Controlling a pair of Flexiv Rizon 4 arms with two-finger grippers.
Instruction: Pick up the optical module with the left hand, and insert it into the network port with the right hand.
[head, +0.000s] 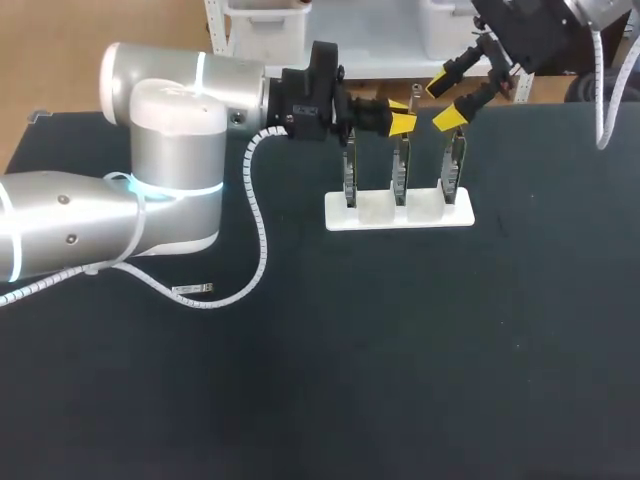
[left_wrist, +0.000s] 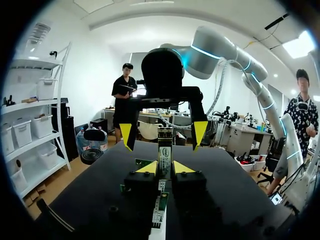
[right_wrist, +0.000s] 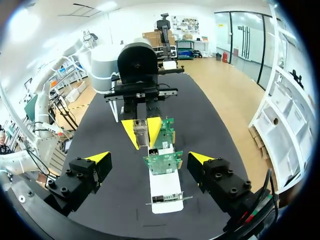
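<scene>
The optical module (left_wrist: 164, 156) stands on end with its long axis vertical, pinched between the left gripper's (head: 402, 116) fingers in the head view's upper middle, above a white rack (head: 400, 217) holding three upright circuit boards (head: 401, 172). The right gripper (head: 447, 102), upper right, gapes wide and holds nothing.

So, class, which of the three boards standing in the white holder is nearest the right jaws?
The board at the holder's right end in the head view: the open right jaws hang just above it.

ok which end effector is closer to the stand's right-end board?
Right. The right end effector hangs open just above the right-end board; left end effector is over the middle board, gripping the optical module.
</scene>
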